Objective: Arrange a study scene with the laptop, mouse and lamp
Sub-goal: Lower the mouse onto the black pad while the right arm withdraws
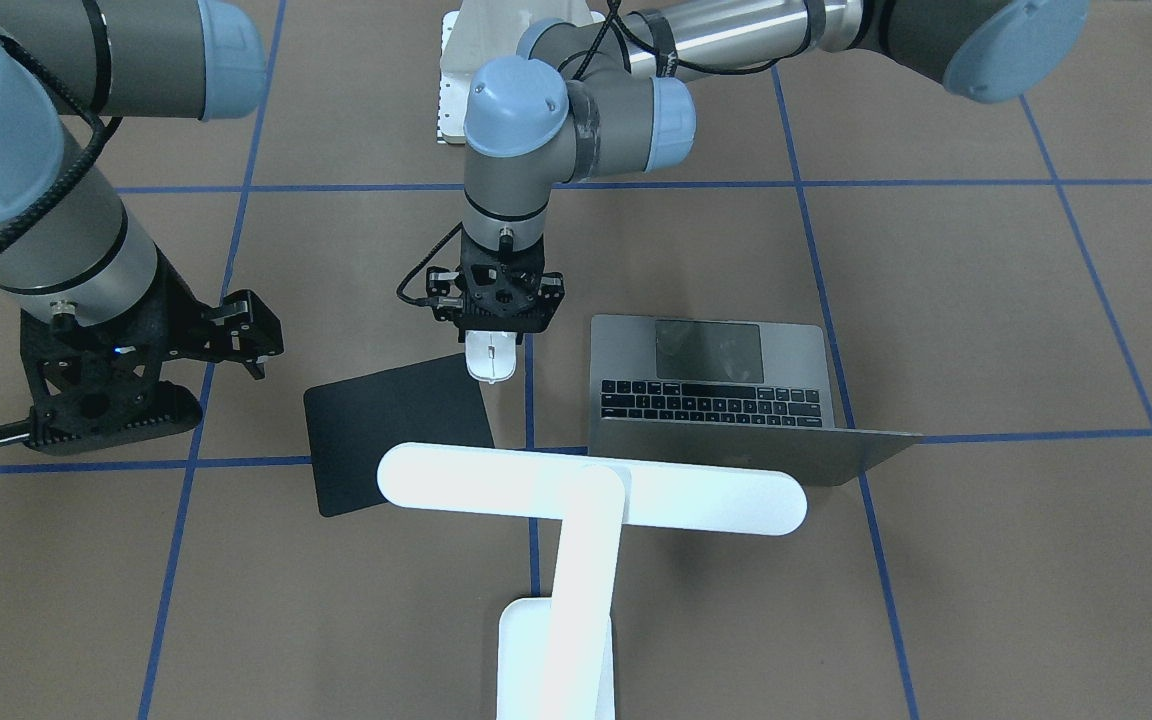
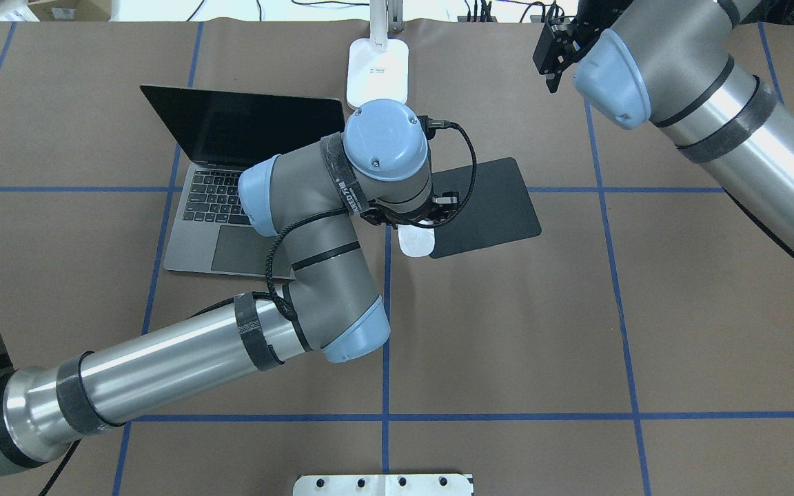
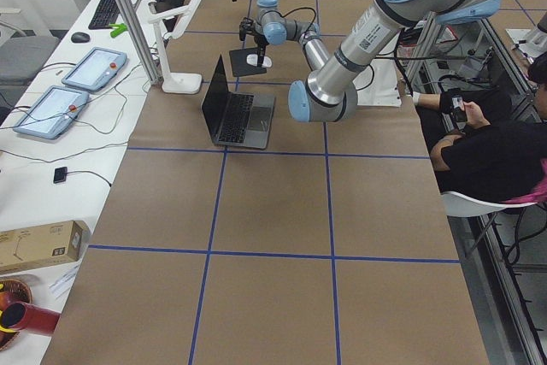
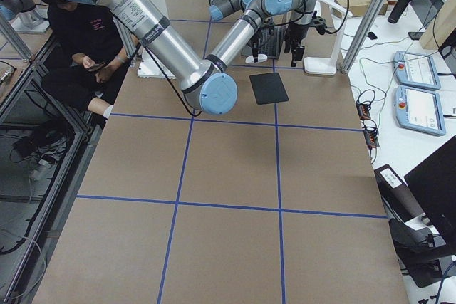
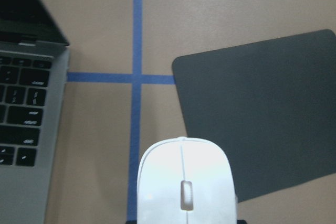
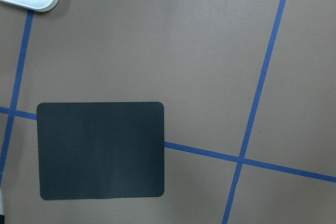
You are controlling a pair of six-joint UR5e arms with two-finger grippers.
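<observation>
Near the middle of the front-facing view, the left arm's pincer [image 1: 492, 338] points straight down, clamped on the small white oval computer mouse [image 1: 489, 360]. The mouse pokes out below it at the corner of the black flexible mouse pad [image 1: 386, 430] that lies nearest the laptop. In the left wrist view the mouse fills the bottom centre, over a blue tape line, with the pad spreading away to the right. It hangs clear above the brown paper-covered desk [image 1: 936, 300].

The space-grey metal laptop [image 1: 726, 385] stands open just right of centre. The large white T-shaped desk lamp [image 1: 591, 490] rises in the lower middle of the frame. The right arm's pincer [image 1: 236, 335] hangs at the left of the frame, well apart from all three. Nothing shows in it, and it is open.

Laptop and lamp look placed, so the step in hand seems to be setting down the mouse. The next move likely calls for a short sideways shift, leftward in the front-facing frame, to bring the mouse fully over the pad. Then comes a gentle descent until it rests flat, a release, and a straight lift clear.
</observation>
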